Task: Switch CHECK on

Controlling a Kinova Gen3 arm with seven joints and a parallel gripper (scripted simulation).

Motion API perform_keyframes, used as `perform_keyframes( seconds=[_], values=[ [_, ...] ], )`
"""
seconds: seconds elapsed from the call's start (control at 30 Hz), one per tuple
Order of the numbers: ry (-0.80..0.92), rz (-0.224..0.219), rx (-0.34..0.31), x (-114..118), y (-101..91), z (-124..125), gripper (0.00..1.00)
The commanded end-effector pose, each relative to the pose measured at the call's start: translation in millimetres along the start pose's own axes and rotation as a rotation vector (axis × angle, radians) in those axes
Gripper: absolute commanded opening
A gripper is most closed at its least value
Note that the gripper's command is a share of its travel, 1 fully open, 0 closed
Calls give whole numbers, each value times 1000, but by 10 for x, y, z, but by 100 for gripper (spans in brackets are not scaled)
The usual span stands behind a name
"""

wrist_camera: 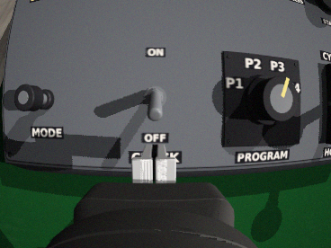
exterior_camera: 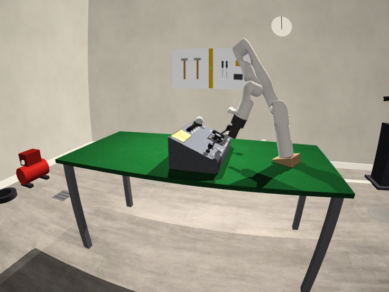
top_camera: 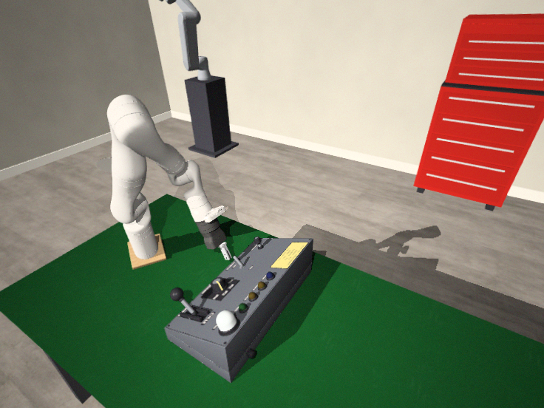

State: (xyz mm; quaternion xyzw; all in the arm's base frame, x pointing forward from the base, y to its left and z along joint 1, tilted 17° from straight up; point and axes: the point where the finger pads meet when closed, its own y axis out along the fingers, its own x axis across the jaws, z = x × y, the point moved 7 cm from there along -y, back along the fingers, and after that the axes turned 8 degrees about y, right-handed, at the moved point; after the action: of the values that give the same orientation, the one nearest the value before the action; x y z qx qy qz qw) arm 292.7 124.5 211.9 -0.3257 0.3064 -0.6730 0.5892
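- Console [top_camera: 281, 302] stands on the green table [top_camera: 373, 351], its sloped panel facing the arm.
- CHECK toggle [wrist_camera: 156, 102] sits between the MODE knob [wrist_camera: 32, 98] and the PROGRAM dial [wrist_camera: 281, 99]. Its lever lies along the ON–OFF line and leans toward OFF.
- Gripper [wrist_camera: 155, 170] is closed almost fully on nothing, short of the toggle, its tips over the CHECK label.
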Motion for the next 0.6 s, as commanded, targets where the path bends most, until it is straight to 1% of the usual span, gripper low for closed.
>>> perform_keyframes(
  seconds=[0.0,0.57],
  values=[
    [0,1,1,-2,-3,3,0],
    [2,2,15,-9,-4,50,0]
  ],
)
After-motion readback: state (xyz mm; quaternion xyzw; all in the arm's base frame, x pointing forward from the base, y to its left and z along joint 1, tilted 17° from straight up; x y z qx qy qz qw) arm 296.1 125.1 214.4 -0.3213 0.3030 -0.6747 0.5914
